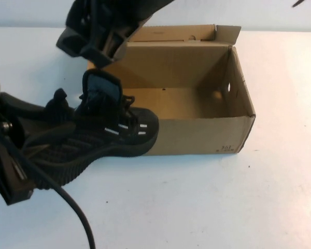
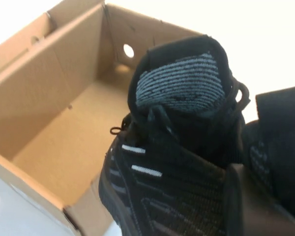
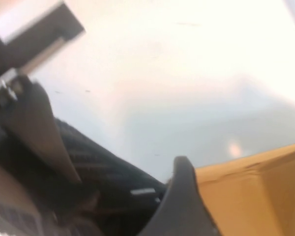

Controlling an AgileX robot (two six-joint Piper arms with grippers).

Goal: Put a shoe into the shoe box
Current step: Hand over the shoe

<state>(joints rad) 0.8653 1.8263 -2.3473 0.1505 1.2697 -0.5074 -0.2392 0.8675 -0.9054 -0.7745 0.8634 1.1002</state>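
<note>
Left gripper (image 1: 52,122) is raised high over the near left of the table (image 1: 207,202), jaws pinching the heel end of the shoe (image 1: 111,132); in the left wrist view one finger (image 2: 250,206) is pressing against the shoe's (image 2: 172,162) side just behind the white dashes. The shoe is hanging tilted from these jaws, heel toward the left arm, toe pointing away from the jaws and overlapping the near left corner of the shoe box (image 1: 197,136); whether the toe is touching the cardboard cannot be told. The tongue is standing upright just beyond the jaws, its grey lining facing the wrist camera. Past the toe, the shoe box (image 2: 49,98) is lying open, flaps upright, its bare floor showing and a round hole in the end wall farthest from the left jaws. Right gripper (image 1: 96,39) is hovering at the far left corner of the box, above and beyond the shoe; one finger (image 3: 179,196) is showing in the right wrist view, with the shoe (image 3: 103,172) just below it and the box (image 3: 255,191) beside it. Right jaws are standing spread, holding nothing
</note>
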